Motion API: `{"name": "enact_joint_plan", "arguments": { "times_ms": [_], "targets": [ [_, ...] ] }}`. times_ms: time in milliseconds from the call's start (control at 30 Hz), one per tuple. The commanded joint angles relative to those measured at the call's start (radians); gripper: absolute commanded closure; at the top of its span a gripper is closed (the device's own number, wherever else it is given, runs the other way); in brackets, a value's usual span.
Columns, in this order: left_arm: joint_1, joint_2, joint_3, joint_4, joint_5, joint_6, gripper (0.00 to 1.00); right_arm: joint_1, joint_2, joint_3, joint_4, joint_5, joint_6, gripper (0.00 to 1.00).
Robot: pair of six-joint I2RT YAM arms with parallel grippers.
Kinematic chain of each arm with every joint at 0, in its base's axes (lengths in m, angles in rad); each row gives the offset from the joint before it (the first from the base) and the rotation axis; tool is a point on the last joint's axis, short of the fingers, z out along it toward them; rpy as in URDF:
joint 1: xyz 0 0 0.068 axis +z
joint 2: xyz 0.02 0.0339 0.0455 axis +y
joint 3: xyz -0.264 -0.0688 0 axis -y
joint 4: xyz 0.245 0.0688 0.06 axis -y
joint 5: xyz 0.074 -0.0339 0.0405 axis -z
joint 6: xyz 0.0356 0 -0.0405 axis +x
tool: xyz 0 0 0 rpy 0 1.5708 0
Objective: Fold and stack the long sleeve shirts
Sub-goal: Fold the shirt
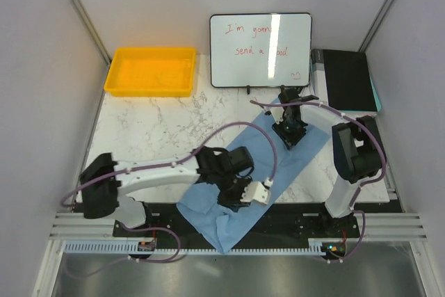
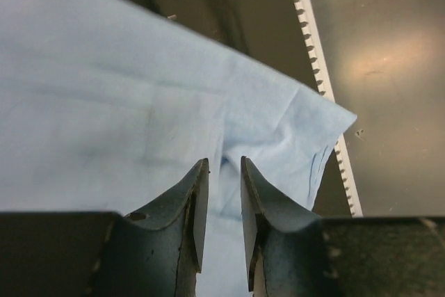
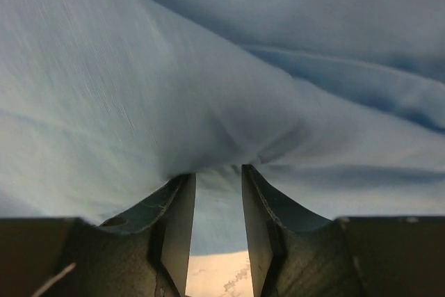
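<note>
One of the long sleeve shirts [image 1: 278, 159], light blue thin cloth, lies slantwise on the marble table from the right middle to the front edge, its lower end hanging over the black rail. My left gripper [image 1: 240, 194] hovers over its near part. In the left wrist view the jaws [image 2: 224, 162] stand a little apart, with a small ridge of the shirt [image 2: 104, 102] between the tips. My right gripper [image 1: 290, 135] sits at the far end. Its jaws [image 3: 217, 170] are apart, and the shirt [image 3: 208, 67] bunches over and between the tips, with bare table below.
A yellow tray [image 1: 111, 80] stands at the back left. A whiteboard [image 1: 261, 50] leans at the back middle, with a dark flat case [image 1: 348, 80] to its right. A black rail [image 1: 299, 218] and a white toothed strip [image 2: 327, 88] run along the front edge.
</note>
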Motion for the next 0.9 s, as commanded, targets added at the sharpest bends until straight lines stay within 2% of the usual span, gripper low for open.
{"name": "enact_joint_plan", "arguments": {
  "times_ms": [0, 33, 67, 133, 300, 333, 467, 600, 700, 867],
  "targets": [
    [0.191, -0.318, -0.107, -0.023, 0.158, -0.033, 0.67, 0.068, 0.085, 0.006, 0.1, 0.062, -0.012, 0.6],
    [0.255, -0.373, -0.128, -0.03, 0.14, -0.019, 0.67, 0.097, 0.098, 0.012, 0.111, 0.074, -0.018, 0.6],
    [0.281, -0.455, -0.15, -0.061, 0.13, 0.022, 0.67, 0.114, 0.111, 0.021, 0.132, 0.091, -0.027, 0.6],
    [0.315, -0.525, -0.204, -0.09, 0.069, 0.05, 0.67, 0.161, 0.149, 0.052, 0.144, 0.103, -0.047, 0.6],
    [0.325, -0.582, -0.299, -0.182, -0.021, 0.107, 0.67, 0.281, 0.203, 0.136, 0.164, 0.142, -0.102, 0.6],
    [0.325, -0.571, -0.311, -0.182, -0.042, 0.113, 0.67, 0.314, 0.206, 0.144, 0.172, 0.162, -0.131, 0.6],
    [0.328, -0.455, -0.334, -0.132, -0.111, 0.135, 0.64, 0.313, 0.229, 0.185, 0.184, 0.222, -0.195, 0.6],
    [0.326, -0.294, -0.319, -0.064, -0.124, 0.165, 0.62, 0.293, 0.169, 0.099, 0.198, 0.231, -0.257, 0.6],
    [0.305, -0.176, -0.3, -0.041, -0.131, 0.204, 0.64, 0.261, 0.101, 0.076, 0.169, 0.18, -0.245, 0.57],
    [0.249, -0.076, -0.325, 0.04, -0.171, 0.216, 0.66, 0.177, -0.027, 0.141, 0.034, -0.072, -0.145, 0.45]
  ]
}}
